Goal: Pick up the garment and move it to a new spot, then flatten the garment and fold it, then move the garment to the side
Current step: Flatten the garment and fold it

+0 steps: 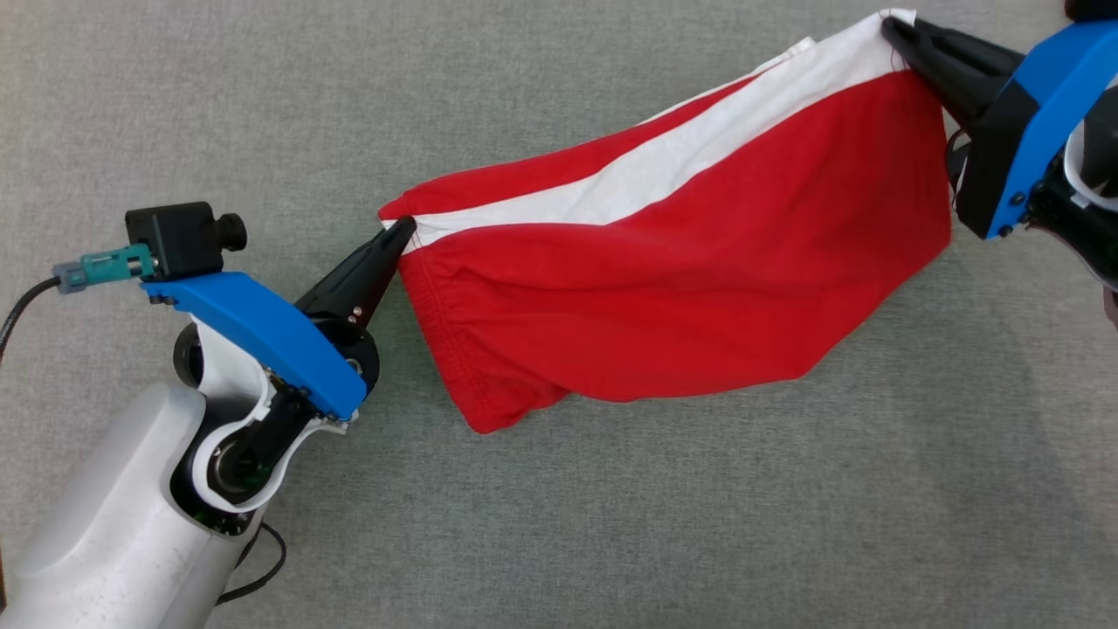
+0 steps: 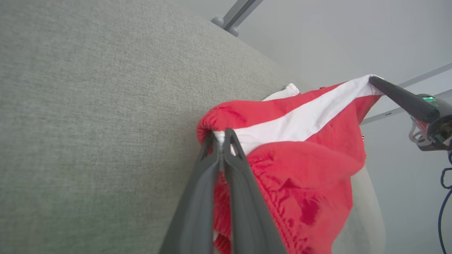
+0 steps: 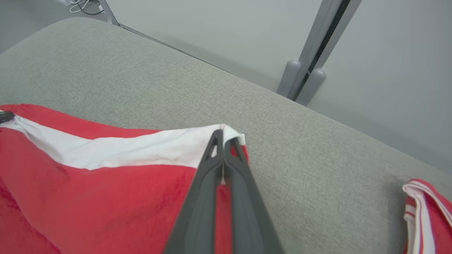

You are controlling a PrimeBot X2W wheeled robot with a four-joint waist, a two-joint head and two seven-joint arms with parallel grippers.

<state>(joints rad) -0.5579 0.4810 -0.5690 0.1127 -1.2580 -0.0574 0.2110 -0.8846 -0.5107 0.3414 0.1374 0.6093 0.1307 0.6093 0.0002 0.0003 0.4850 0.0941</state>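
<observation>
The left end effector (image 1: pixel 402 231) pinches one corner of the red and white garment (image 1: pixel 681 297). The right end effector (image 1: pixel 893 28) pinches the other. The garment hangs between them over the grey tabletop (image 1: pixel 611 524). Keep both pulls even, then lower it flat. I see no words to read.

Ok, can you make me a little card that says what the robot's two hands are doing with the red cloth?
garment: red with a white stripe, stretched between both hands
left hand: shut on one end of the stripe
right hand: shut on the other end
red part: sags below the stripe
underneath: grey fabric surface
also there: another red and white cloth, lying on the surface to one side
</observation>
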